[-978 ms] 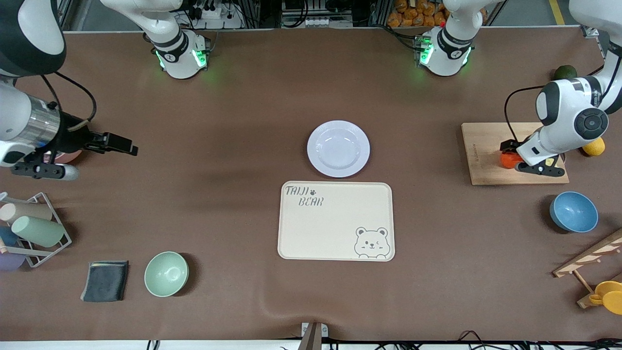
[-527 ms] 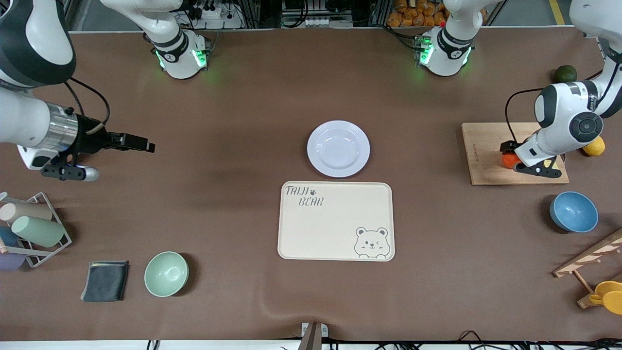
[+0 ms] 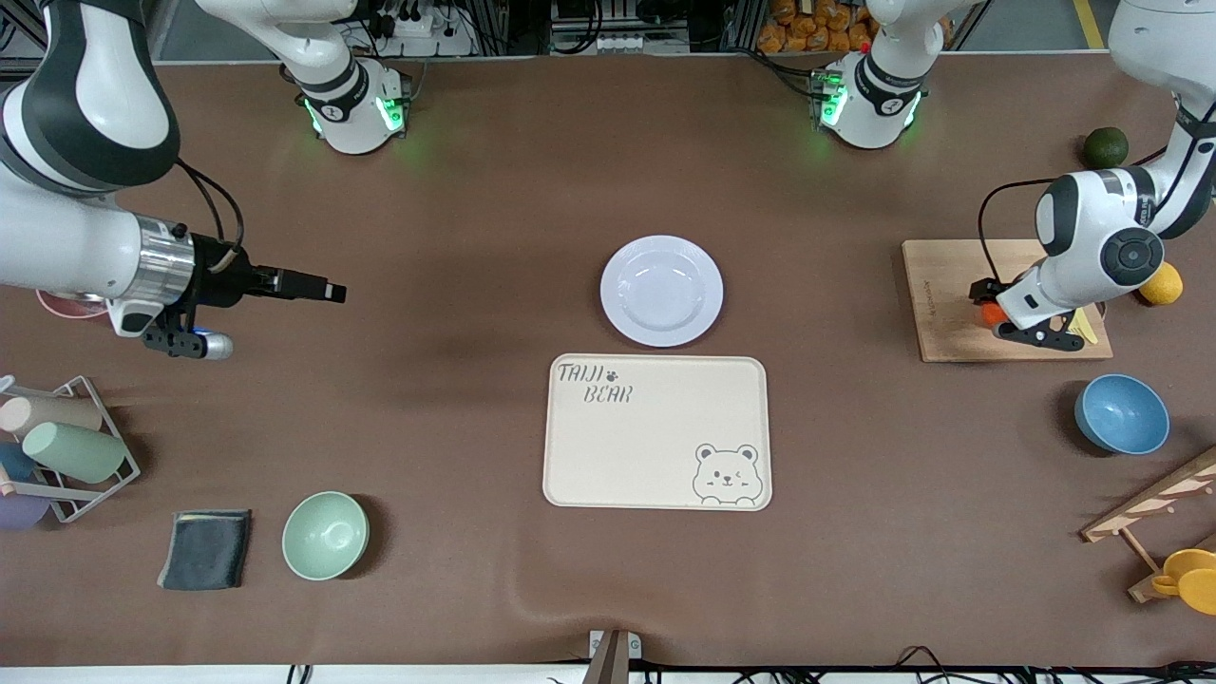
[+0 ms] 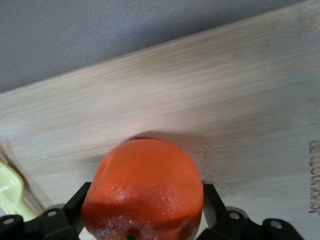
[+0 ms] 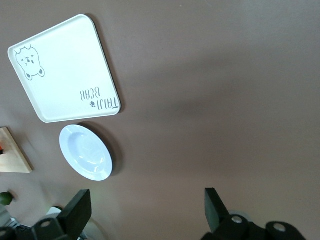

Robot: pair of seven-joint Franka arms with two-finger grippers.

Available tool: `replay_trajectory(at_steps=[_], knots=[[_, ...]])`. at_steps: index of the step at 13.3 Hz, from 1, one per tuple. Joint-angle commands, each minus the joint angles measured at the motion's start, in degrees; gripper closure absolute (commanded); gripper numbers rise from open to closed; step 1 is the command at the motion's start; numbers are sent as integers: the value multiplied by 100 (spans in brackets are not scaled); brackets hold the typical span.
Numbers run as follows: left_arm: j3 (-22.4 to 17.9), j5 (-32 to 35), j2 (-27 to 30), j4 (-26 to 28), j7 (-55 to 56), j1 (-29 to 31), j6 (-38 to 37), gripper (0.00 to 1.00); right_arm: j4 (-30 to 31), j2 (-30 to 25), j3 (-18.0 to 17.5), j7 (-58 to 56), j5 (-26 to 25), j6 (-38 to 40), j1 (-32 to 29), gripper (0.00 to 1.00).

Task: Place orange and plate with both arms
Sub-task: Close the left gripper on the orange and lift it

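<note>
The orange [image 3: 989,313] [image 4: 145,185] rests on a wooden cutting board [image 3: 940,304] [image 4: 225,100] toward the left arm's end of the table. My left gripper [image 3: 996,312] [image 4: 142,215] reaches down over it, and its black fingers [image 4: 70,207] press the fruit on both sides. The plate [image 3: 661,290] [image 5: 85,152] lies bare at mid-table, just farther from the front camera than the cream bear tray [image 3: 655,432] [image 5: 60,70]. My right gripper [image 3: 332,290] [image 5: 145,210] hangs open over bare table toward the right arm's end, nothing between its fingers [image 5: 75,210].
A lemon [image 3: 1161,285] and a dark green fruit [image 3: 1106,145] lie by the board. A blue bowl [image 3: 1121,413] and a wooden rack [image 3: 1154,513] stand nearer the camera. At the right arm's end are a cup rack [image 3: 57,446], a grey cloth [image 3: 205,548] and a green bowl [image 3: 325,535].
My right arm has swung its open gripper in toward the middle of the table. The left gripper has drawn its fingers in onto the orange.
</note>
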State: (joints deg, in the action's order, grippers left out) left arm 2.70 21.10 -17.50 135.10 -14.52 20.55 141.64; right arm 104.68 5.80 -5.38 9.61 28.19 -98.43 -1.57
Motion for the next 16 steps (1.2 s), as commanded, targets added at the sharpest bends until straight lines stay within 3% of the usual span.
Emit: replay_trajectory(at_steps=[1, 2, 7, 9, 12, 14, 16], knots=[[38, 140, -25, -10, -33, 72, 118, 70, 447, -219, 19, -11, 291, -307, 96, 0], [38, 140, 19, -18, -42, 72, 118, 78, 614, -228, 28, -29, 640, -404, 122, 0], [143, 131, 597, -106, -77, 37, -83, 80, 1036, -184, 28, -397, 1494, -826, 140, 0], [484, 43, 827, -430, -8, 45, -678, 80, 1396, -184, 28, -887, 2029, -1054, 122, 0], [898, -632, 1029, -887, 89, 37, -1479, 80, 1757, -184, 37, -1443, 2629, -1274, 113, 0], [1214, -704, 1082, -1107, 483, 37, -1901, 80, 1871, -132, 28, -1723, 2900, -1362, 131, 0], [1661, -704, 1082, -1275, 1132, 37, -2227, 80, 2213, -44, 28, -2512, 3496, -1808, 297, 0]])
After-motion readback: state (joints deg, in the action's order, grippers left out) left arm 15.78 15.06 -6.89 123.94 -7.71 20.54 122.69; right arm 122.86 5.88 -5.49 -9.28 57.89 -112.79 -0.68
